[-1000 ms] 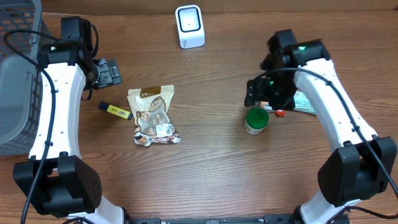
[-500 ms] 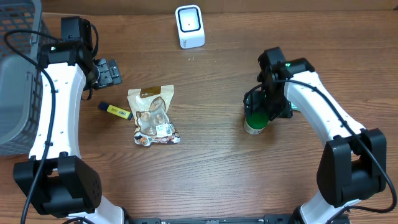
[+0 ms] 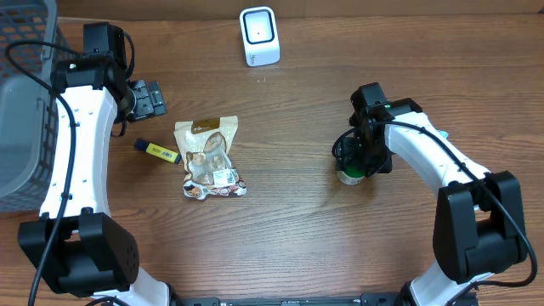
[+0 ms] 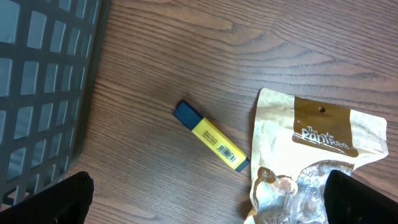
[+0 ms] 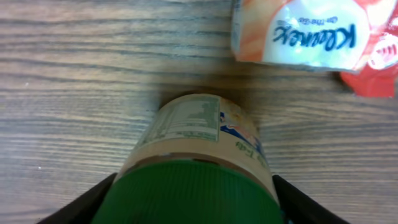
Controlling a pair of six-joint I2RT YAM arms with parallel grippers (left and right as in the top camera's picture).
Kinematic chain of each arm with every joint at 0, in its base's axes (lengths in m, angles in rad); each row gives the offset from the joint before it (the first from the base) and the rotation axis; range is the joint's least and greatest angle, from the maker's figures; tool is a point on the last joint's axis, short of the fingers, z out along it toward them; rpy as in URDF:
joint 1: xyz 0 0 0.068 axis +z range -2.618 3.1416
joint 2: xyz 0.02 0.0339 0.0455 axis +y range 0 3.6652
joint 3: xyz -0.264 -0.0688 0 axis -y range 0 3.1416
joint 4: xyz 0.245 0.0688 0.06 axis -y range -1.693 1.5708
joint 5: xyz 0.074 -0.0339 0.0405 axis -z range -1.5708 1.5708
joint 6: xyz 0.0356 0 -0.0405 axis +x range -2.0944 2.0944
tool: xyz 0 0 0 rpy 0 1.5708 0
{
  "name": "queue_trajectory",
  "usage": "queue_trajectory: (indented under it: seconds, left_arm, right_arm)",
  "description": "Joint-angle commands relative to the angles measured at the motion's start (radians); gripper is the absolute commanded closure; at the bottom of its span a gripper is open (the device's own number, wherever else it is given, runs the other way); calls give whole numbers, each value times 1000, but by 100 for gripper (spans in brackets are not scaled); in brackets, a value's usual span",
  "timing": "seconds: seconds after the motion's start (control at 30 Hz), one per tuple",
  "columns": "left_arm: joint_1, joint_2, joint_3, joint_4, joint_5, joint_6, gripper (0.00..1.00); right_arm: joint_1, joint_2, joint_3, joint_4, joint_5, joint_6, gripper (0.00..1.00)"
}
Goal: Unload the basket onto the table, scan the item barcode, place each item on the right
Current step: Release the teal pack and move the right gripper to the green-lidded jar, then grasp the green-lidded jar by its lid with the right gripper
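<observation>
A jar [image 5: 199, 134] with a green lid and a pale label stands upright right of the table's middle. My right gripper [image 5: 193, 199] has come down over the jar, and its two dark fingers press against either side of the lid. From overhead only the jar's lower edge [image 3: 348, 176] shows beneath that gripper [image 3: 361, 157]. The white barcode scanner [image 3: 259, 36] stands at the far edge, well apart from the jar. My left gripper [image 3: 149, 99] hangs open at the far left, its fingers [image 4: 56, 199] wide over bare wood.
A gold snack pouch [image 3: 208, 157] and a yellow highlighter [image 3: 157, 150] lie left of centre. A tissue pack [image 5: 305, 34] and a red packet [image 5: 373, 81] lie just beyond the jar. A grey basket [image 3: 21, 102] fills the left edge.
My right gripper has dropped from beside the tissue pack down over the jar, and its fingers have narrowed onto the lid. The left arm has stayed still.
</observation>
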State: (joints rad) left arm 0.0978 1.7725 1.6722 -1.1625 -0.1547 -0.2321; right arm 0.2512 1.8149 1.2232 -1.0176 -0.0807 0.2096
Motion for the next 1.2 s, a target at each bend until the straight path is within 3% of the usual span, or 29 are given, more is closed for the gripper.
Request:
queue_trajectory:
  seconds: [0.0,0.3,0.6,0.73,1.0,1.13,1.17]
  left_arm:
    - [-7,-14,0,0,-10,8,0]
    - [-7,-14,0,0,-10,8,0]
    - [-7,-14,0,0,-10,8,0]
    - [-7,-14,0,0,-10,8,0]
    - [-7,-14,0,0,-10,8,0]
    - [-7,-14,0,0,-10,8,0]
    - [-7,-14,0,0,-10,8,0]
  right_arm:
    - [24,-7,-11,28,-108,7,36]
    - [182,-7,-11,204,-126,171,37]
    - [380,-7,-11,275,146,237,37]
    - [410,-7,-11,269,228,238,36]
    - [368,-7,-10,244,215,280,35]
    - [359,-7,-10,225,215,261,25]
    - [359,-7,-10,225,215,253,18]
